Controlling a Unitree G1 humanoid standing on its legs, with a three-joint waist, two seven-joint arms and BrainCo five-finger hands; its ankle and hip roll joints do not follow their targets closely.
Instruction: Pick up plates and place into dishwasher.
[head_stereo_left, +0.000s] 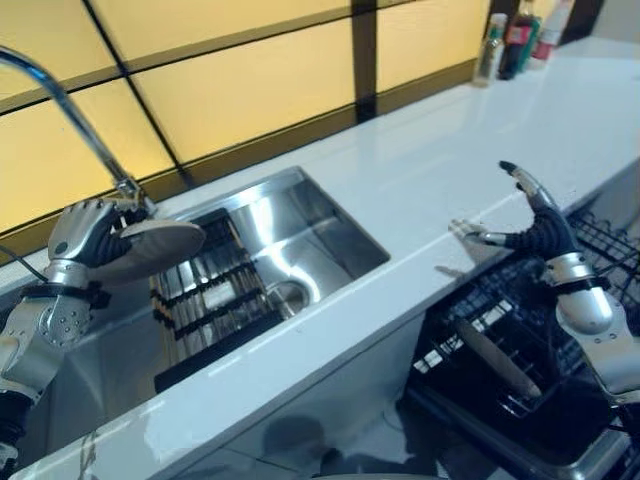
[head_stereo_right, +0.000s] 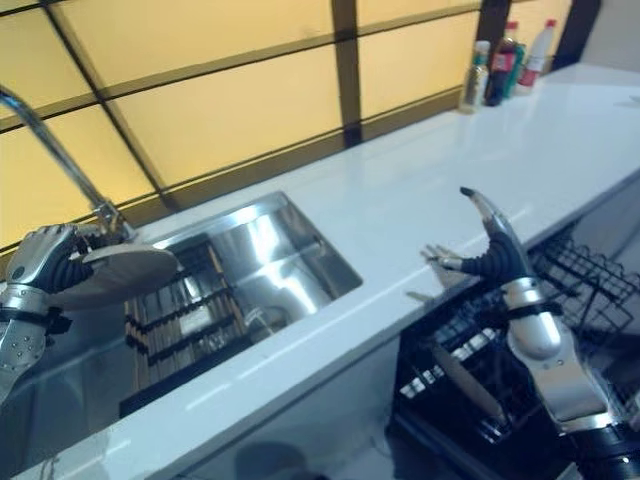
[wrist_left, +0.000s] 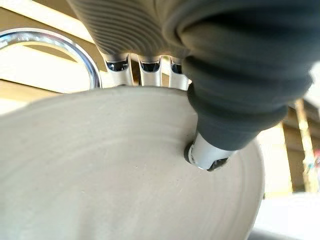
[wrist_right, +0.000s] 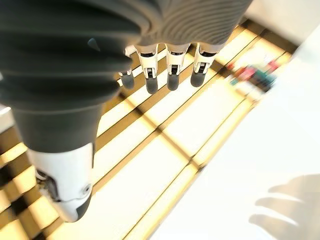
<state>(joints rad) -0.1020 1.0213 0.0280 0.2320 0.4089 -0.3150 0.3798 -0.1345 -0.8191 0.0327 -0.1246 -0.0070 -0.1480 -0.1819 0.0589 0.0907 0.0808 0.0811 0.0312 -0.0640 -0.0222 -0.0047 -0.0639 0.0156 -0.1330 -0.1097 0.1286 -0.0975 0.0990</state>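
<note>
Grey plate (head_stereo_left: 150, 245) held up over the left end of the sink (head_stereo_left: 300, 215), roughly level, just below the tap (head_stereo_left: 70, 110); left hand (head_stereo_left: 85, 232) has it by the near rim, fingers curled over the top and thumb pressed on the face, as the left wrist view shows plainly. Below it a dark rack (head_stereo_left: 215, 300) sits in the sink basin. Right hand (head_stereo_left: 530, 225) is raised over the counter (head_stereo_left: 480, 140) edge, fingers straight and spread, nothing in it. Under the counter edge on the right the dishwasher rack (head_stereo_left: 520, 360) stands pulled out, with one plate (head_stereo_left: 495, 355) already slotted on edge. Step in hand, as I judge it: pickup done, carry to the dishwasher not yet made. Next move calls for bringing the held plate across the counter front, tipping it on edge and lowering it between the tines beside the one already there; a hand-over to the right hand looks plausible, since that side is nearer. Bottles (head_stereo_left: 520, 35) stand at the far end of the counter; their labels are too small to read. No other writing visible.
</note>
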